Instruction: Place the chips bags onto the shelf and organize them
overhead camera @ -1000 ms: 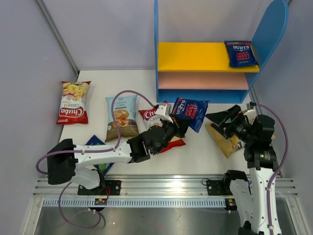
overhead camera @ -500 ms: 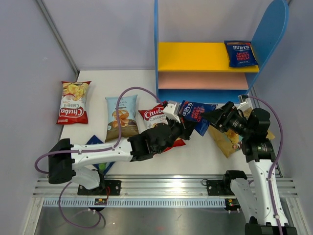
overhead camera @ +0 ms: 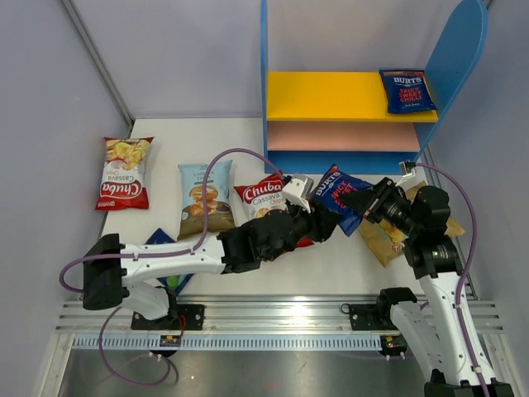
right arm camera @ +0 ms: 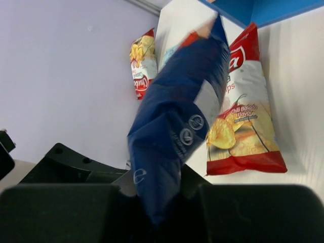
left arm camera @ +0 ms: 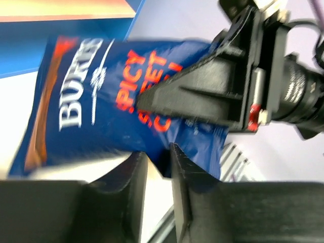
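Note:
A dark blue Burts chips bag (overhead camera: 339, 192) hangs above the table in front of the shelf (overhead camera: 347, 95), between both arms. My right gripper (overhead camera: 361, 201) is shut on its right end; in the right wrist view the bag (right arm camera: 172, 126) rises out of the closed jaws (right arm camera: 162, 202). My left gripper (overhead camera: 318, 217) stands open at the bag's lower edge, and in the left wrist view a corner of the bag (left arm camera: 96, 106) still sits in the gap between its fingers (left arm camera: 157, 157). A second Burts bag (overhead camera: 407, 89) lies on the yellow upper board.
On the table lie a red-white Chuba bag (overhead camera: 124, 172) at far left, a light blue cassava bag (overhead camera: 204, 198), another Chuba bag (overhead camera: 266, 197) under my left arm, a tan-gold bag (overhead camera: 384, 240) beneath my right arm, and a blue bag (overhead camera: 161, 240) by the left base.
My left arm carried the Burts bag to the right. The right gripper came in and shut on the bag's end. The left jaws then opened.

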`<action>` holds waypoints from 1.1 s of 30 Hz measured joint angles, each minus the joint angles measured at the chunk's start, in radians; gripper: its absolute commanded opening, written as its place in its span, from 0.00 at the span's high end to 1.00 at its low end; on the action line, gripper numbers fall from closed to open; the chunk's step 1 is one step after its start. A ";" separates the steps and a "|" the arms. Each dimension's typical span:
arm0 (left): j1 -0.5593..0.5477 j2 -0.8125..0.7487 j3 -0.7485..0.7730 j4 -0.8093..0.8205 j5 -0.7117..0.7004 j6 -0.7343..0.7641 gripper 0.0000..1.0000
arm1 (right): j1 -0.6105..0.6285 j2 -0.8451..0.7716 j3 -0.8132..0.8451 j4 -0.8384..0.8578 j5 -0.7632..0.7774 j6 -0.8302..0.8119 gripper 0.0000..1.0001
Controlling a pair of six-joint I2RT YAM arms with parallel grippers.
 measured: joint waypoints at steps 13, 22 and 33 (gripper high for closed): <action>0.014 -0.275 -0.079 -0.513 -0.196 -0.139 0.01 | -0.001 0.084 0.006 0.173 0.065 -0.007 0.82; 0.151 -0.465 0.010 -1.128 -0.264 -0.174 0.01 | -0.001 0.394 0.328 0.326 0.200 0.019 0.82; 0.198 -0.745 -0.150 -1.278 -0.308 0.047 0.01 | -0.001 0.912 0.727 0.482 0.444 0.148 0.82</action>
